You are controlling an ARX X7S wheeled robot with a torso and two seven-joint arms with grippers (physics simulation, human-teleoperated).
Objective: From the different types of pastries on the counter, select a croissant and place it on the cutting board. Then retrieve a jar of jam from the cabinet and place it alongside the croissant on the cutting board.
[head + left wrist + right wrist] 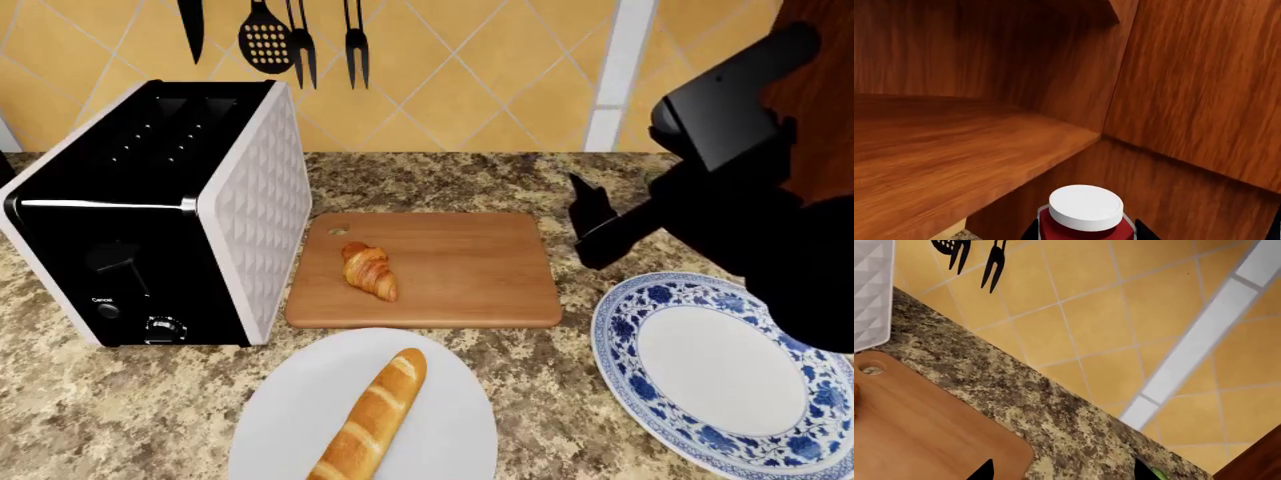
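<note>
One croissant (pixel 370 270) lies on the cutting board (pixel 467 270); left fingers (pixel 1084 235) grasp the jar of jam (pixel 1085 212) inside the cabinet (pixel 974 150); right fingers (pixel 1064 472) spread, released.

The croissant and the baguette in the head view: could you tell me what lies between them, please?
Bare cutting board below the croissant, then the white plate's rim under the baguette.

Cutting board (pixel 454 270): smooth matt wood. Counter (pixel 134 400): speckled polished granite. Cabinet (pixel 954 150): grained glossy wood. Jar of jam (pixel 1085 212): smooth whitish lid.
</note>
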